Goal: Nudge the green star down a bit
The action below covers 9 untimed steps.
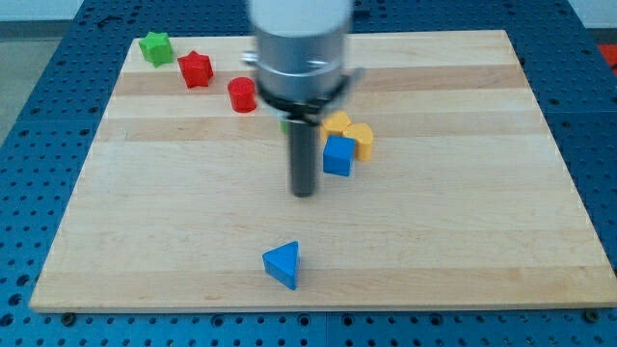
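Note:
The green star [154,47] lies at the board's top left corner. My tip [305,192] is at the middle of the board, well to the lower right of the green star and apart from it. A red star [195,68] sits just right of and below the green star. A red cylinder [242,94] lies further right. A small green block [285,123] shows only as a sliver behind my rod.
A blue cube [338,155] sits just right of my tip, touching two yellow blocks [349,131] above it. A blue triangle [282,263] lies near the board's bottom edge. The wooden board [482,212] rests on a blue perforated table.

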### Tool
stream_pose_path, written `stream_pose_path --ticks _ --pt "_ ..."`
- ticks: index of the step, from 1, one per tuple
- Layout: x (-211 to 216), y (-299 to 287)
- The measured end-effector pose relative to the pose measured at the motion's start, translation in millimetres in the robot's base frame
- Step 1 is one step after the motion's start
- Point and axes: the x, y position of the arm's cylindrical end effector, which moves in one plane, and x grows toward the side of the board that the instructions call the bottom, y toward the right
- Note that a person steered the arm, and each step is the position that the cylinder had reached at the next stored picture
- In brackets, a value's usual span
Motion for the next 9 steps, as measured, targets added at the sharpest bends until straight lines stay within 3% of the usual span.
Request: stream_pose_path --ticks 3,6,9 --pt "-100 -234" --pt "-137 -254" --pt "-266 -249"
